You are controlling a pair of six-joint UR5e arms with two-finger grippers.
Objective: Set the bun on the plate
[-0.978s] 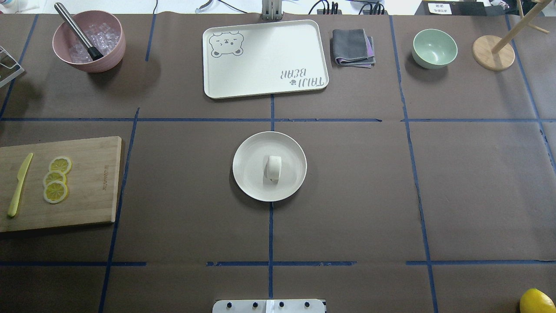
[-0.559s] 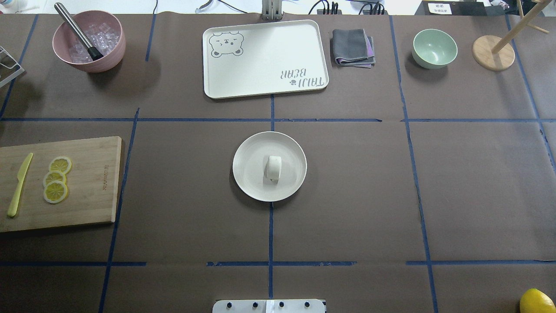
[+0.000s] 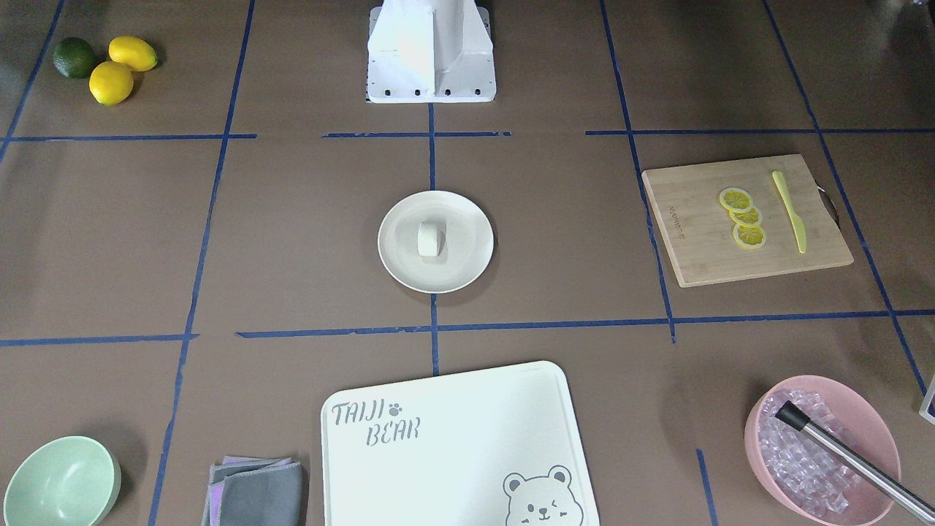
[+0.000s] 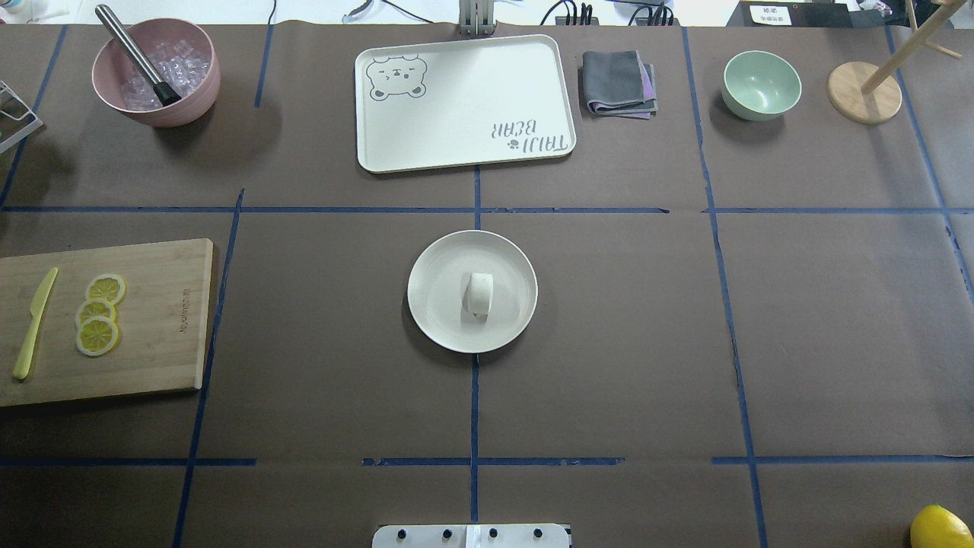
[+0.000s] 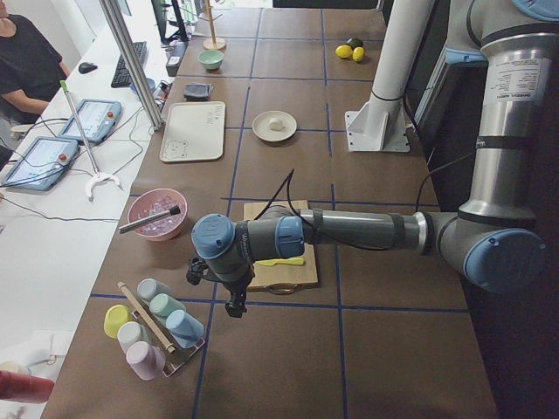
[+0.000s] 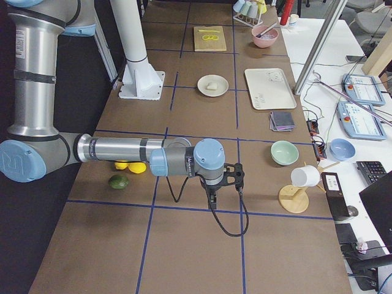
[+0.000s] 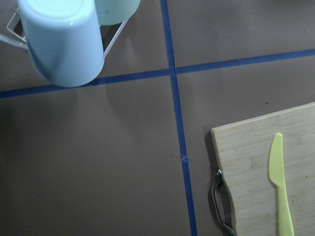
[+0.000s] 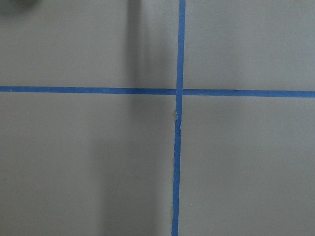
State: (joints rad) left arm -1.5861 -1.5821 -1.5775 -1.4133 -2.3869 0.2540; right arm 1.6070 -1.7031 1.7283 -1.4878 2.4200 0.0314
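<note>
Brown paper crossed with blue tape covers the counter [image 4: 624, 342], and at its centre the plate [image 4: 430, 262] carries the bun [image 4: 479, 294], which rests near the middle of the dish with nothing else touching it. Judged from that, the placing looks done and no step seems left. The left tool [image 5: 235, 305] hangs over one end of the counter, beside the cutting board [image 4: 152, 335] and near the cup rack [image 5: 153, 327], well apart from the bun. The right tool [image 6: 211, 197] hangs over the opposite end near the lemons [image 6: 131, 166], equally far off. Neither holds the bun. Both tools are parted wide.
</note>
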